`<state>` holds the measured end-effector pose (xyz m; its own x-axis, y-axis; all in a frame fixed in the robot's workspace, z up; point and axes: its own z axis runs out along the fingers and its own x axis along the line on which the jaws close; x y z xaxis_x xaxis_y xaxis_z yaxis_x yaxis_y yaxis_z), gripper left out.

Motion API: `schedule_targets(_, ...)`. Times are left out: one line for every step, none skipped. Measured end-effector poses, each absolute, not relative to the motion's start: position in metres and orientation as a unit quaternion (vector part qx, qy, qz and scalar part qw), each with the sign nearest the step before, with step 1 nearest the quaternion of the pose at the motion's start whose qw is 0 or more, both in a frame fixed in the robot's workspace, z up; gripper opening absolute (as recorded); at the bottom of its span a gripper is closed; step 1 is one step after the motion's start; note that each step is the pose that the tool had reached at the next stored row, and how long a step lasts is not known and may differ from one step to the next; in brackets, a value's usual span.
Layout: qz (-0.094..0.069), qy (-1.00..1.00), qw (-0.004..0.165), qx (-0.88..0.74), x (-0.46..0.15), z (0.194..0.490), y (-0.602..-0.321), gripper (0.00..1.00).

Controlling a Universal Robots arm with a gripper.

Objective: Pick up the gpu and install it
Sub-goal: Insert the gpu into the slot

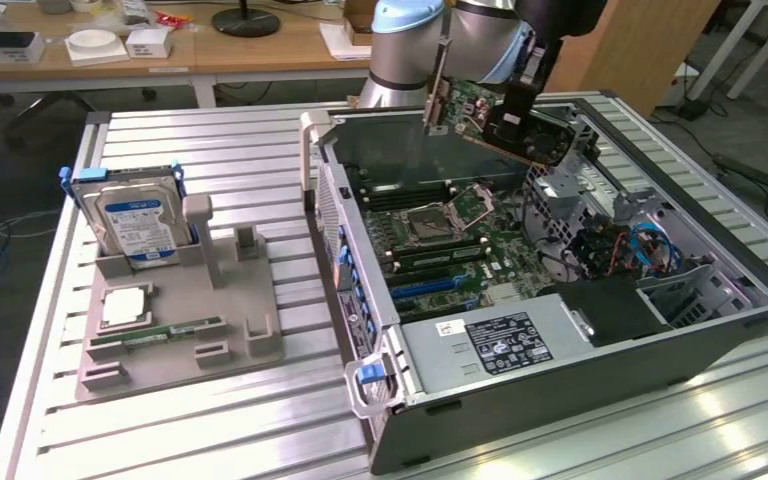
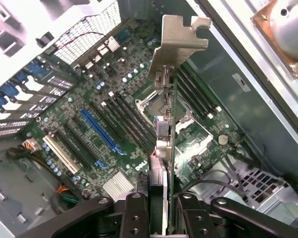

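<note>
Your graphics card hangs in the air over the open computer case, edge-on above the motherboard, with its metal bracket at the far end. Your gripper is narrow, clamped on the graphics card's near end. At the exterior view's left, a hard drive stands in a grey holder.

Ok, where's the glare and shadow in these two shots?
Exterior view: light glares off the table slats beside the case, whose near wall sits in shade. Wrist view: the gpu bracket and the socket catch bright light.
</note>
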<state>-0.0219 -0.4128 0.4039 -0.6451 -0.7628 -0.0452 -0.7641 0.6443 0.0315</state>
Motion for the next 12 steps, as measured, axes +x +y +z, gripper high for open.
schedule_targets(0.024, 0.904, 0.014, -0.426, -0.0219, 0.4038, -0.4128, 0.27)
schedule_targets(0.024, 0.901, 0.014, -0.432, -0.0219, 0.4037, -0.4128, 0.27)
schedule_targets(0.024, 0.898, 0.014, -0.439, -0.0219, 0.4036, -0.4129, 0.27)
schedule_targets(0.025, 0.895, 0.013, -0.445, -0.0219, 0.4035, -0.4128, 0.27)
schedule_targets(0.025, 0.892, 0.013, -0.451, -0.0219, 0.4034, -0.4128, 0.27)
schedule_targets(0.025, 0.889, 0.013, -0.458, -0.0219, 0.4033, -0.4128, 0.27)
schedule_targets(0.025, 0.886, 0.013, -0.464, -0.0219, 0.4033, -0.4128, 0.27)
schedule_targets(0.025, 0.882, 0.013, -0.47, -0.0219, 0.4032, -0.4128, 0.27)
schedule_targets(0.025, 0.879, 0.013, -0.476, -0.0219, 0.4031, -0.4128, 0.27)
schedule_targets(0.025, 0.875, 0.012, -0.484, -0.0219, 0.4029, -0.4128, 0.27)
schedule_targets(0.026, 0.871, 0.012, -0.491, -0.0219, 0.4028, -0.4128, 0.27)
schedule_targets(0.026, 0.867, 0.012, -0.498, -0.0219, 0.4027, -0.4128, 0.27)
